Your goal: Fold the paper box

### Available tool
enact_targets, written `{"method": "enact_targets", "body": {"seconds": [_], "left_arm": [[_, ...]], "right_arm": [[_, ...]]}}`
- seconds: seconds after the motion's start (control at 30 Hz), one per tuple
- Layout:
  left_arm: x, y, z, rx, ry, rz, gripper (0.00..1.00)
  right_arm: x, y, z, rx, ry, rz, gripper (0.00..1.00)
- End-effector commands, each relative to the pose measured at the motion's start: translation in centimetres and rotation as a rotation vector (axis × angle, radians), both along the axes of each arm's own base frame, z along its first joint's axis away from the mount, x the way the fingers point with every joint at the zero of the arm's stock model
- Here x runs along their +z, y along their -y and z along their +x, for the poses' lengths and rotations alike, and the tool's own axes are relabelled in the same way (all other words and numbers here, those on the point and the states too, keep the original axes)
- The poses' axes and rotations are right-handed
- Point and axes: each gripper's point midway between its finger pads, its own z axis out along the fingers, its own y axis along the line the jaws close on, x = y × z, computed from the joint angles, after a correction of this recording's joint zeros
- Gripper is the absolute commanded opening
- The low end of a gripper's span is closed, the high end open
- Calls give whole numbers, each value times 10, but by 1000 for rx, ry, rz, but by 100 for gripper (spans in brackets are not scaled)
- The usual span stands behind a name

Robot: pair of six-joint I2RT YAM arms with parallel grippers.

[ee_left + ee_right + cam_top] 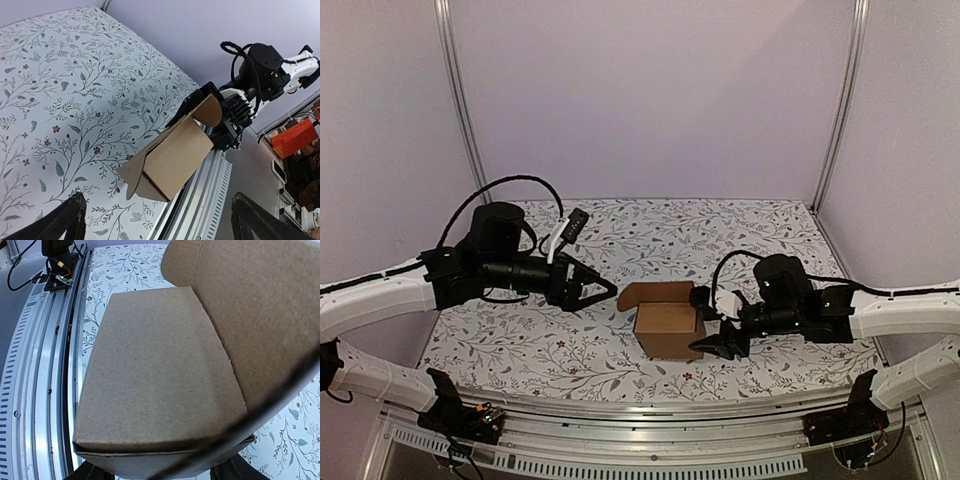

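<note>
- Gripping the paper box [668, 330] by its right end, the right gripper [709, 321] has one finger on the far side of the cardboard and the other on the near side, so the box sits clamped between them.
- In the left wrist view the same right-hand fingers [190, 105] straddle the box's far end, with a rounded flap [210, 111] standing up just against them.
- From the right wrist camera the brown cardboard fills over half the view; only dark finger ends show at the bottom edge, under the box's near corner.
- The left gripper [603, 294] hangs with its jaws spread wide and nothing between them.
- The box lies just beyond the left fingertips, to their right, apart from them; no contact shows.
- In the left wrist view the two left fingers [72, 215] frame the bottom of the picture, and the box's open end with its loose flaps sits ahead of them, between their lines.
- The box is folded into a squarish shape, with one flap open at its back left, the side facing the left fingers.
- Below both sets of fingers is the floral-patterned table [570, 350]; whether the box's base touches it cannot be told.
</note>
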Motion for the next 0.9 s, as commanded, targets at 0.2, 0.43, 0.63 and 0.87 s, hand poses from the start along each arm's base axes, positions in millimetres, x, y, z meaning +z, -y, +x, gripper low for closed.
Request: {"method": "enact_targets", "body": {"seconds": [0.2,0.43,0.63,0.87], "left_arm": [[-46,18,5,-3,112,201,88],[-79,10,30,131,110,354,70],[-91,10,38,162,109,419,64],[-93,16,38,147,111,430,37]], "right_arm": [[-13,-38,20,100,-59,63,41],[-32,-45,30,86,-32,64,38],[-41,-47,31,88,-24,72,37],[-51,-47,33,78,-17,81,37]]}}
